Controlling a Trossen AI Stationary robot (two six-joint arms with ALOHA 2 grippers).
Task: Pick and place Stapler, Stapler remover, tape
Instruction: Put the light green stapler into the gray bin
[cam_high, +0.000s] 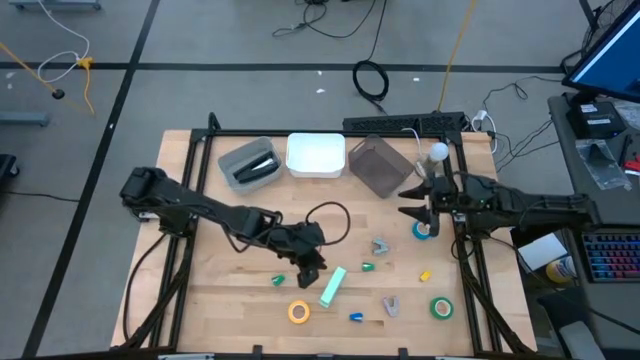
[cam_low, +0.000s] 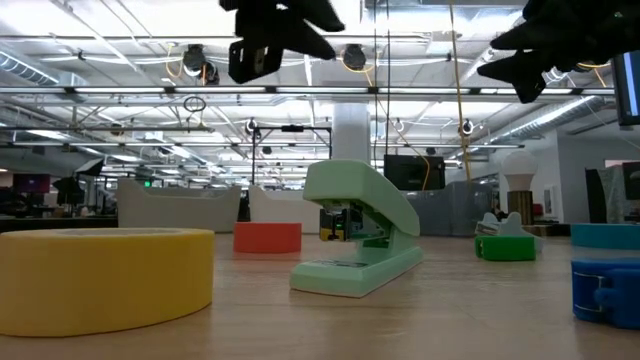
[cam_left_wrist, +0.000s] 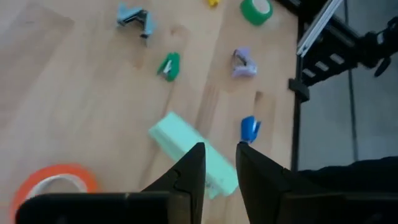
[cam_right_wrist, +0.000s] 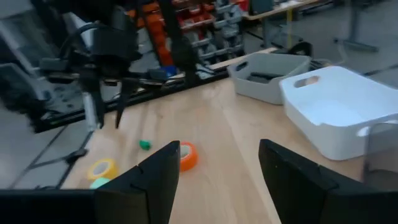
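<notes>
A mint-green stapler (cam_high: 333, 285) lies flat on the wooden table near its near edge. My left gripper (cam_high: 312, 268) is nearly closed and hovers above the stapler's far end (cam_left_wrist: 186, 149), clear of it in the low view. Two staple removers rest on the table, a grey-blue one (cam_high: 380, 245) and a pale purple one (cam_high: 391, 305). The yellow tape roll (cam_high: 299, 312), green roll (cam_high: 441, 307) and blue roll (cam_high: 424, 230) lie flat. The orange roll (cam_left_wrist: 56, 183) lies beside the stapler, hidden under my left arm in the high view. My right gripper (cam_high: 408, 201) is half open, raised near the blue roll.
Three bins stand along the far edge: grey (cam_high: 250, 162), white (cam_high: 316, 155) and dark see-through (cam_high: 380, 165). Small coloured bits lie about: green (cam_high: 279, 280), green (cam_high: 368, 267), yellow (cam_high: 425, 275), blue (cam_high: 356, 317). A black cable (cam_high: 330, 215) loops behind my left gripper.
</notes>
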